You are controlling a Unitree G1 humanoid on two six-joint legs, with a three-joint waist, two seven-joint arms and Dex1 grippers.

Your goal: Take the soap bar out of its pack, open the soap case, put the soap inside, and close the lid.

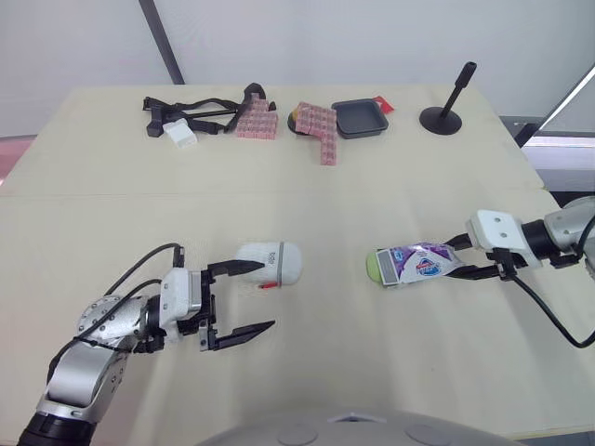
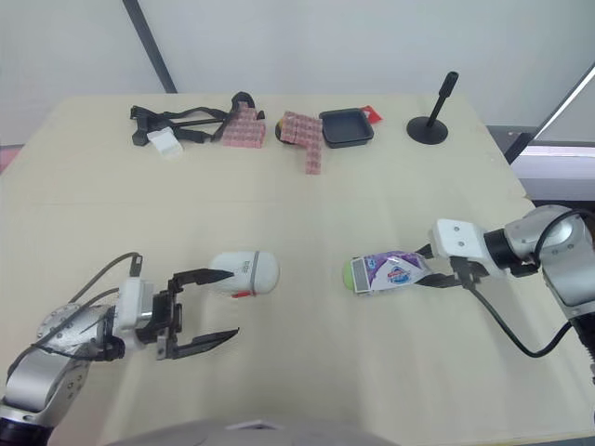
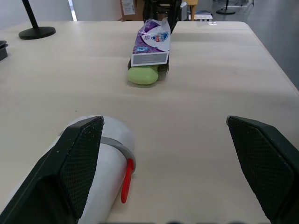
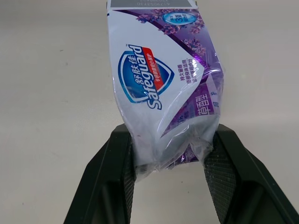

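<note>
Left gripper (image 1: pixel 265 295): your jaws are released and spread wide, with only the soap case's near edge and bare table (image 1: pixel 325 186) in the gap between them.

Soap case (image 1: pixel 270 263): white, rounded, with a grey band. It lies on its side at the tip of your left gripper's far finger. Most of it sits outside the gap, and just its near edge reaches past that finger. I cannot tell whether the finger is touching it.

Case lid: it is shut, so you cannot see the inside.

Red latch (image 3: pixel 125 186): it is on the side of the case that faces into your left jaws' gap, just beside the grey band.

Soap bar (image 1: pixel 374 267): pale green and still partly in its pack. One rounded end sticks out of the open mouth, on the end turned away from your right jaws and toward the left ones. It is well apart from the soap case.

Soap pack (image 1: pixel 420 261): a purple and white wrapper lying along the table, with the bar in its open end. Its crumpled tail runs back into your right jaws.

Right gripper (image 1: pixel 457 258): your jaws are clenched on the tail of the soap pack, one finger on each side, and the film is pinched and creased between them.

Beyond both jaws, at the far edge of the table: black straps (image 1: pixel 191 113) with a white block (image 1: pixel 178 132), two clusters of pink blocks (image 1: pixel 257 121), a black tray (image 1: pixel 360 118), and a black stand (image 1: pixel 442 116).
</note>
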